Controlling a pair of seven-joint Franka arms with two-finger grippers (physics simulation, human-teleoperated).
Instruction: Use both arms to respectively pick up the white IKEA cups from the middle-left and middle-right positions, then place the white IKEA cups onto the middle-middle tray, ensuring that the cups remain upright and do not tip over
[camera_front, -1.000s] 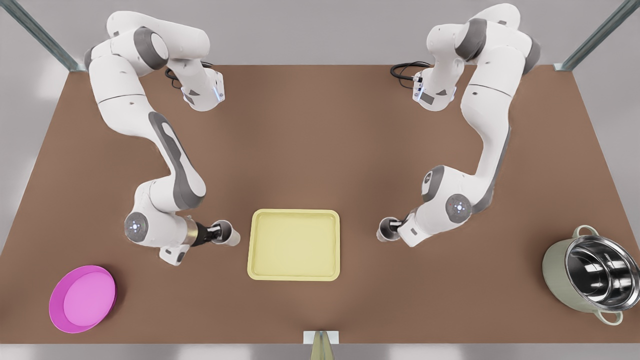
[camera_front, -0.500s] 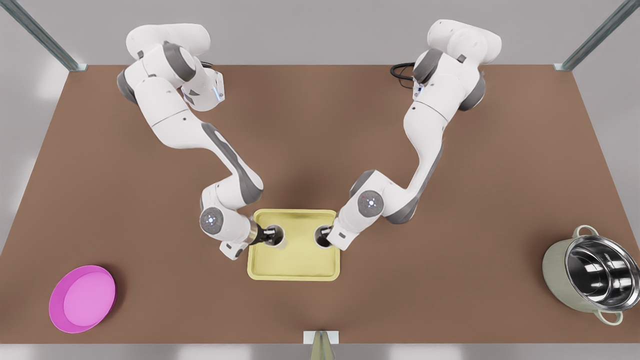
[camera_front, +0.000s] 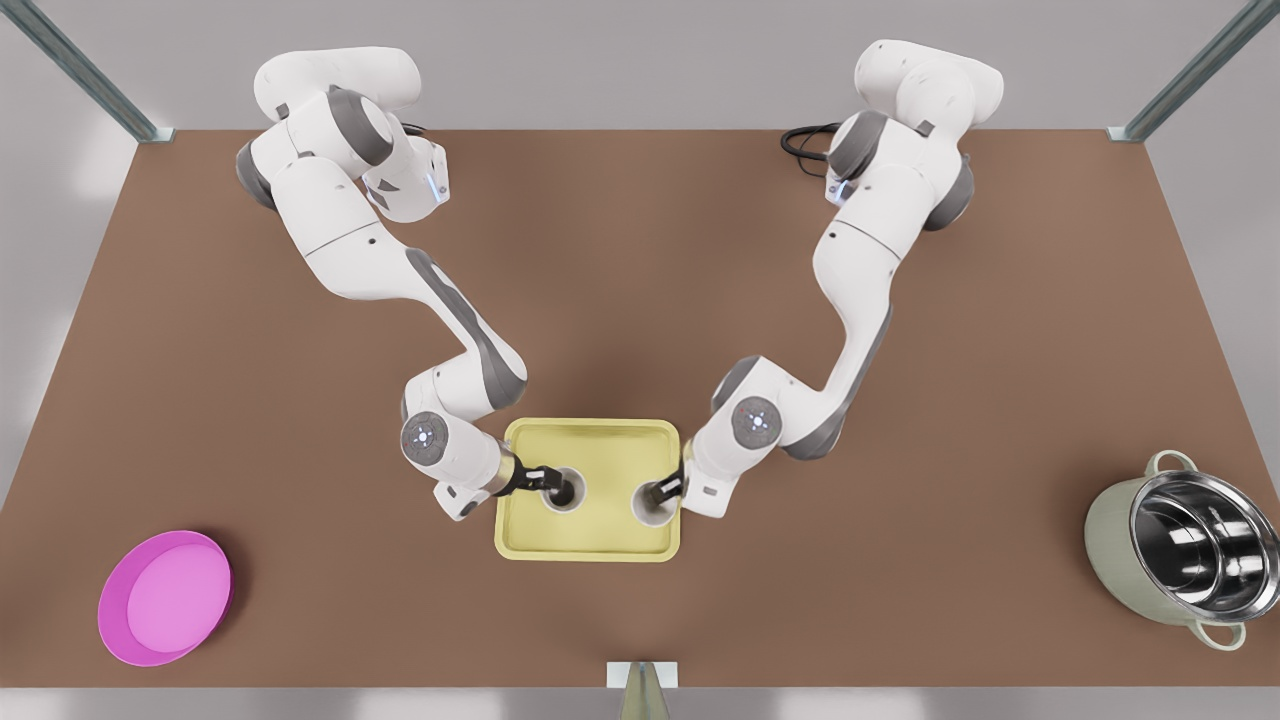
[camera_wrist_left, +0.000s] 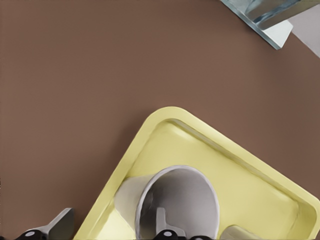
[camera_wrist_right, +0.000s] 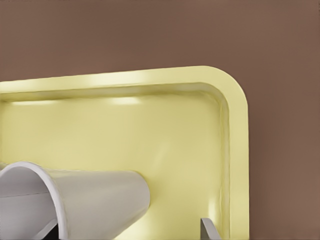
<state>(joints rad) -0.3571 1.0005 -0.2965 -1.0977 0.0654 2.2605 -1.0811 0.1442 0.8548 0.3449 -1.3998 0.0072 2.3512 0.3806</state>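
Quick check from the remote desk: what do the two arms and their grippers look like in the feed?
Both arms are glossy white, jointed, with grey joint covers and round caps lit by small blue dots. Black cables coil at their bases. The left gripper and right gripper are small and black, with pale grey fingers.

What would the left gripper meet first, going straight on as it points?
Probably the bottom of the white cup on the tray: one finger of the left gripper sits inside it. Depth unclear.
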